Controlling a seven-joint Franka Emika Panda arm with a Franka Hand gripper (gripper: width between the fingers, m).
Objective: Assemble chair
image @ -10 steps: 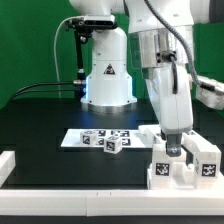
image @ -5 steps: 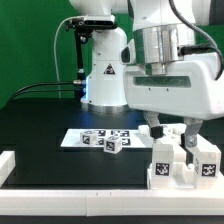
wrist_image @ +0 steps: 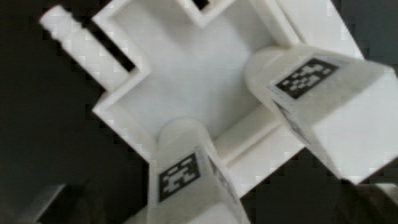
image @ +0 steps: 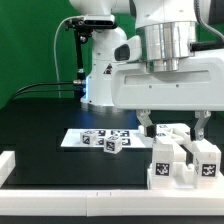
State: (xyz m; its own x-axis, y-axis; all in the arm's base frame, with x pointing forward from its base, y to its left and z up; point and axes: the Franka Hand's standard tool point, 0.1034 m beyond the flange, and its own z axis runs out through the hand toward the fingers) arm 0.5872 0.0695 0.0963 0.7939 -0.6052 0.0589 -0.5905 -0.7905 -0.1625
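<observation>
Above chair (image: 185,160) at exterior view's right, gripper (image: 175,127) positioned, fingers (image: 146,122) spread wide apart, nothing clamped. Small tagged block (image: 112,146) seen by marker board (image: 72,138); border rail (image: 80,196) along front.

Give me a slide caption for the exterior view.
Open claw hovers over the partly built white chair, a small tagged block lying at the marker board.

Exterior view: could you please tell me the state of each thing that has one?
gripper, open, fingers wide apart over the chair.
chair, blocks joined, upside down, not gripped.
small tagged block, loose, at the marker board's front edge.
marker board, lying flat.
</observation>
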